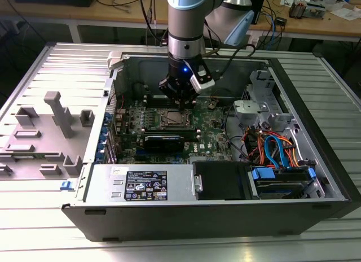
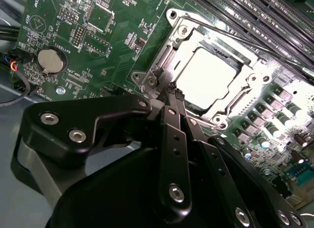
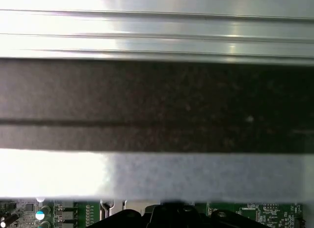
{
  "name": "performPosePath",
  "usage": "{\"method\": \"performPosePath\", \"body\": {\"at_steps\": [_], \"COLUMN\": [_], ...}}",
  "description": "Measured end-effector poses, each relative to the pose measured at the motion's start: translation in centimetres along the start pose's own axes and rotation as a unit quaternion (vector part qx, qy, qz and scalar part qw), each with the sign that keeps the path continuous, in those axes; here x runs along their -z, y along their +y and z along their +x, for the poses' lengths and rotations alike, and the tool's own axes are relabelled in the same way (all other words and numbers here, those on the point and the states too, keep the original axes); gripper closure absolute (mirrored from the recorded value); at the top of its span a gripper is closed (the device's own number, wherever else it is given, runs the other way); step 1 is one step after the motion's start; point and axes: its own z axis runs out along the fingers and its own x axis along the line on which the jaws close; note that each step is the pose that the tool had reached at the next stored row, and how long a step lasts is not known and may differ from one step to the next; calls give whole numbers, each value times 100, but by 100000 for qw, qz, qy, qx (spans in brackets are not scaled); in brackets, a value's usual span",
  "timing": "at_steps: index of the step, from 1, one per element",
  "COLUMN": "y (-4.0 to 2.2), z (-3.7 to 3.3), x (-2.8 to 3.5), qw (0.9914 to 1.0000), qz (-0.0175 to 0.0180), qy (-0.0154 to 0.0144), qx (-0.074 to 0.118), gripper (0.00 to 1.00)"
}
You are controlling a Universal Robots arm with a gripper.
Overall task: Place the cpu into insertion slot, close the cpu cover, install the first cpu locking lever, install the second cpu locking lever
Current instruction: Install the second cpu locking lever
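Observation:
In the second wrist view the cpu (image 2: 211,73) lies flat in the insertion slot (image 2: 158,71), its silver top glaring under the light. The cpu cover (image 2: 196,37) is folded down around it, with the chip showing through its window. A thin locking lever (image 2: 230,35) runs along the socket's edge beside the memory slots. My gripper (image 2: 172,94) has its black fingers shut together, tips just above the socket corner by a lever end (image 2: 148,80). In the exterior view the gripper (image 1: 179,99) hangs over the socket (image 1: 172,118) on the green board.
The open computer case (image 1: 316,132) encloses the board. A long black card (image 1: 163,140) sits in front of the socket, a power supply (image 1: 144,184) nearer the exterior camera, and blue and orange cables (image 1: 276,152) at the exterior view's right. A grey fixture tray (image 1: 45,132) lies at the left.

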Motion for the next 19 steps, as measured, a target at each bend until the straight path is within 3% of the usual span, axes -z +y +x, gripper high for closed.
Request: {"method": "performPosePath", "body": {"at_steps": [19], "y": [-9], "z": [3], "x": [3], "qw": [100000], "qz": [1], "qy": [1], "qx": [-8], "gripper": [89]}}
